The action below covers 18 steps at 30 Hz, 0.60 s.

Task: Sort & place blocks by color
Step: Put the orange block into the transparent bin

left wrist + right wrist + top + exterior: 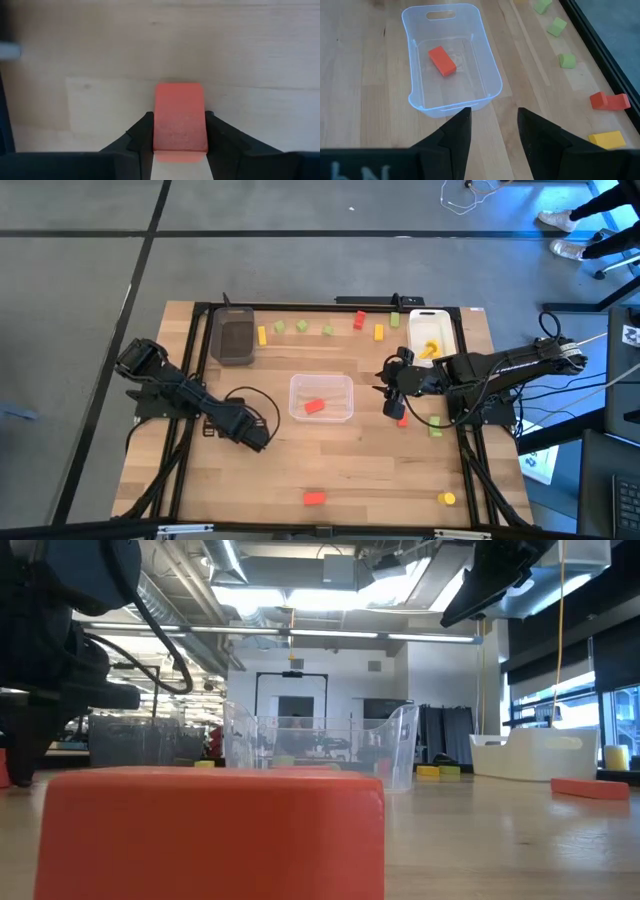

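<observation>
My left gripper [255, 435] points down at the table's near left and is shut on a red block [180, 112], which the gripper hides in the high view. My right gripper [393, 392] hangs open above the wood just right of the clear tray [321, 378], its fingers [462, 135] bare. One red block [442, 61] lies flat on that tray's floor. Loose blocks lie along the far edge: yellow [262, 335], green [301, 326], red [359, 320]. Another red block [402, 420] and a green one [435, 425] lie under my right arm. My left gripper pinches the red block by its two long sides [159, 131] between its two fingers. They come from above, pointing down, and sit near one end, so the other end sticks out beyond the fingertips. Whether the block rests on the wood or hangs just clear cannot be told.
A dark grey tray [233, 338] stands at the far left. A white tray [445, 330] at the far right holds yellow blocks. A red block [314, 498] and a yellow one [447, 498] lie by the near edge; the red one fills the low view's foreground.
</observation>
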{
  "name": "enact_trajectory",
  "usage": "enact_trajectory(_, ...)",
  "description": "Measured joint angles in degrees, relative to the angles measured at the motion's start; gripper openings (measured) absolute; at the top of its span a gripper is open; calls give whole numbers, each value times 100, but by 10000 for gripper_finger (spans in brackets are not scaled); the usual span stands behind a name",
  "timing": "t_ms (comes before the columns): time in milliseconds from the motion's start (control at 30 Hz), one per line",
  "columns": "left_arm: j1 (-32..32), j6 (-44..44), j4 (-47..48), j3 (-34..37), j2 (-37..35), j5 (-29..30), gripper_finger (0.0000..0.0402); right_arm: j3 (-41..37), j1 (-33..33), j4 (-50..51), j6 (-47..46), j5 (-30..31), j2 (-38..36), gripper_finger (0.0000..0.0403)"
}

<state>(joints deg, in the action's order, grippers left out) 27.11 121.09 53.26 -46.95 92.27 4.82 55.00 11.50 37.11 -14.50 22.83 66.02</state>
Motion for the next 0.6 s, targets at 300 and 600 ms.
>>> enact_trajectory(300,37,-1166,-18,-3,0,453,127,-1,0,2,0,1,0,161)
enact_trajectory(600,239,-2505,36,-503,-39,1289,126,0,0,1,0,2,-1,161)
